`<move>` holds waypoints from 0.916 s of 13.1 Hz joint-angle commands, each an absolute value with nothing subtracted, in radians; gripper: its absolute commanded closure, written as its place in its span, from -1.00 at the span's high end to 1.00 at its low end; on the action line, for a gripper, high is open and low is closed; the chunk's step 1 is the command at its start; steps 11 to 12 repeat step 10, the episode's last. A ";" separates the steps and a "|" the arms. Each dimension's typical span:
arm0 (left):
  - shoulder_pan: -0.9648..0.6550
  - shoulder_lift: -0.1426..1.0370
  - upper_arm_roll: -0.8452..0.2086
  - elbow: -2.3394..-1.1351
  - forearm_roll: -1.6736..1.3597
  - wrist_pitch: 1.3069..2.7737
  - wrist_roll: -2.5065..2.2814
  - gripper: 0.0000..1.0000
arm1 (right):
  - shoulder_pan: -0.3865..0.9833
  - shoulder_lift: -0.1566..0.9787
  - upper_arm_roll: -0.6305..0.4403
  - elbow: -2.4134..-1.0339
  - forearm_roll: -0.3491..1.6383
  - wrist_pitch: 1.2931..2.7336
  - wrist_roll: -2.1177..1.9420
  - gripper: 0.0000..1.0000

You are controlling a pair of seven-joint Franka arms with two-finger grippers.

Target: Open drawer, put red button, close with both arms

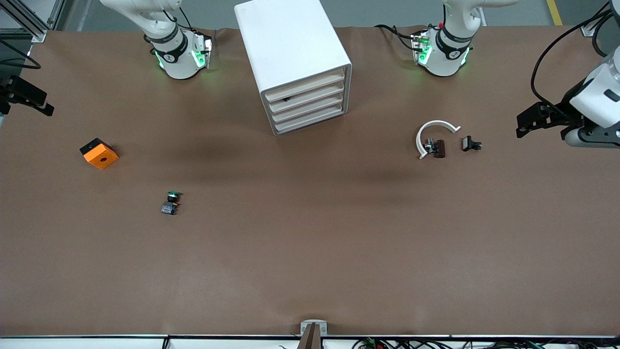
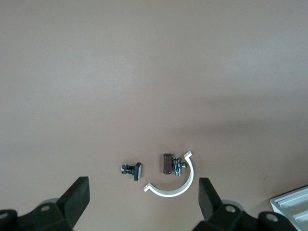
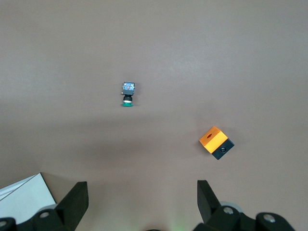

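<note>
Brown table surface (image 1: 310, 252). An orange block (image 1: 99, 153) on a black base, with a dark hole in its top face, lies toward the right arm's end. A green-capped button (image 1: 170, 202) on a dark body lies nearer the front camera than that block. Toward the left arm's end, a white curved clip (image 1: 432, 134) partly encircles a small brown and metal part (image 1: 436, 147), apparently touching it. Just beside these sits a small black part (image 1: 470, 143).
</note>
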State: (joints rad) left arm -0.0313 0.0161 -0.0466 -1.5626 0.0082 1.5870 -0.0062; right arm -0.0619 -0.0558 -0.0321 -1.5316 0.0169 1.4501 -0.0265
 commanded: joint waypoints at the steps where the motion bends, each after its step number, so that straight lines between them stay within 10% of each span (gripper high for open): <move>1: -0.031 0.018 -0.055 -1.537 0.020 1.577 -0.020 1.00 | -0.071 -0.078 -0.025 -1.554 0.018 1.459 -0.037 1.00; 12: -0.040 0.032 -0.055 -1.539 0.015 1.572 -0.020 1.00 | -0.071 -0.077 -0.025 -1.554 0.018 1.456 -0.037 1.00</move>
